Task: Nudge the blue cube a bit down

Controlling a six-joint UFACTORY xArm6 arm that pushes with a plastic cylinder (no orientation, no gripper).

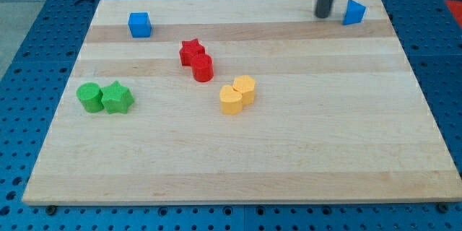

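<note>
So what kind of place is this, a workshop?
Probably a robotics lab bench: a pale wooden board on a blue perforated table, small coloured plastic blocks like the blue cube, and my tip.

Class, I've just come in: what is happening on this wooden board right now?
A robot arm's dark rod is working on a wooden board scattered with small coloured blocks. My tip sits near the view's top right, just left of a blue block whose shape is hard to make out; contact is unclear. The blue cube, which is to be nudged down, lies far off at the top left. Also on the board are a red star against a red cylinder, two green blocks and two yellow blocks.
</note>
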